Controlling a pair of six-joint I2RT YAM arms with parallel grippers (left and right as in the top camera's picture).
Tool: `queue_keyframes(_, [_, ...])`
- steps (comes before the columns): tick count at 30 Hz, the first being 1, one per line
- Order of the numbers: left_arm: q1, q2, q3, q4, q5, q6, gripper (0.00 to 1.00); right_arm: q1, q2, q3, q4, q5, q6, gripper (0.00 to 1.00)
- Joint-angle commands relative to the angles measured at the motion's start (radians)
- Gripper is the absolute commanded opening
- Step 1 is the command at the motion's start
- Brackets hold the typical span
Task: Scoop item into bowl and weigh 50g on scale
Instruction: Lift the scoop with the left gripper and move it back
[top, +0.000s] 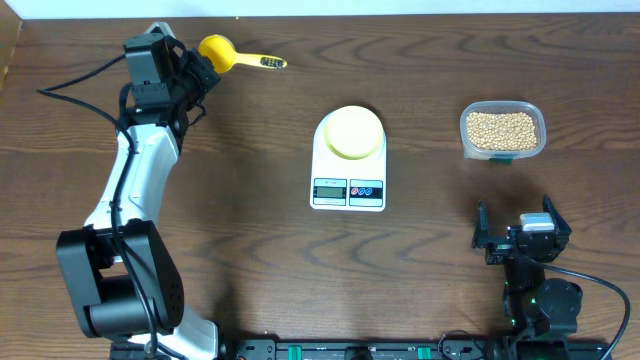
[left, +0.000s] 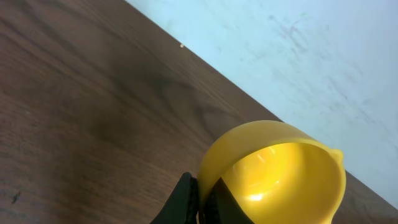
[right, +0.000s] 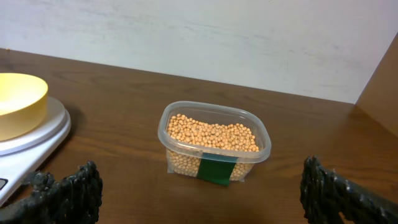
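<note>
A pale yellow bowl (top: 352, 132) sits on the white scale (top: 348, 190) at the table's middle; both also show at the left of the right wrist view, the bowl (right: 18, 102) and the scale (right: 37, 134). The beige beans (top: 502, 128) fill a clear container (right: 214, 146) at the right. Far left at the back, my left gripper (top: 197, 68) is shut on the cup rim of a yellow scoop (top: 218, 50); in the wrist view its fingers (left: 186, 199) pinch the scoop wall (left: 280, 174). My right gripper (top: 522, 232) stands open, nothing in it, nearer than the beans (right: 211, 132).
The scoop's handle (top: 262, 62) points right along the back of the table. The table's far edge runs close behind the scoop, with a pale wall (left: 298, 56) beyond it. Cables trail from the left arm (top: 130, 200).
</note>
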Motion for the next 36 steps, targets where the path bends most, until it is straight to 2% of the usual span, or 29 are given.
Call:
queue_keyframes(1, [0.000, -0.019, 0.026, 0.016, -0.002, -0.009, 0.08, -0.003, -0.007, -0.002, -0.004, 0.004, 0.011, 0.99])
queue_keyframes(6, [0.000, -0.020, 0.026, 0.021, -0.002, -0.011, 0.08, -0.003, -0.007, -0.002, -0.004, 0.004, 0.011, 0.99])
queue_keyframes(11, [0.000, -0.020, 0.026, 0.019, -0.003, -0.080, 0.08, -0.003, -0.007, -0.002, -0.004, 0.004, 0.011, 0.99])
queue_keyframes(36, [0.000, -0.020, 0.026, 0.023, -0.002, -0.080, 0.08, -0.003, -0.007, -0.002, -0.004, 0.004, 0.011, 0.99])
